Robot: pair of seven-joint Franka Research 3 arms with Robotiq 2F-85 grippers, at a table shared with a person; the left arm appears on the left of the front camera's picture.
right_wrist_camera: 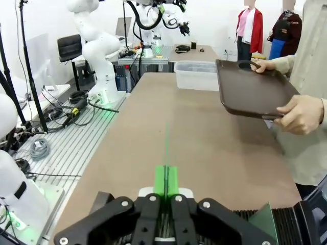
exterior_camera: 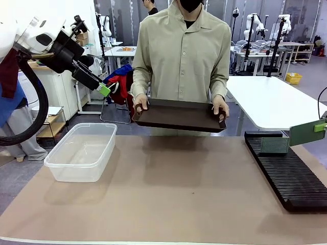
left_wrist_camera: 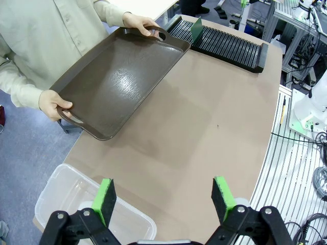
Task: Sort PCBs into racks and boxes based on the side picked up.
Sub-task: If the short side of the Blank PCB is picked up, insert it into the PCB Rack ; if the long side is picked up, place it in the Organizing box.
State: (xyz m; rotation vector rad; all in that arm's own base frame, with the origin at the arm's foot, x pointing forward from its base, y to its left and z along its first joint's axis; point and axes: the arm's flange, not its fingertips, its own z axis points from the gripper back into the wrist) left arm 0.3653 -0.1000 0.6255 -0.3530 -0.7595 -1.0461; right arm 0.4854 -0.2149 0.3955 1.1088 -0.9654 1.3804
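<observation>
Left gripper [left_wrist_camera: 165,199] jaws spread wide; right gripper [right_wrist_camera: 166,188] jaws closed.

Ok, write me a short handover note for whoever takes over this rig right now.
Left gripper: open, holding nothing, raised above the clear plastic rectangular box.
Right gripper: shut on a thin green PCB over the long black slotted rack.
One green board already stands upright in the rack's far end.
The person's hands hold a dark brown tray at the table's far edge; it looks bare.
Done: one board racked. Left: slot the held PCB.
</observation>
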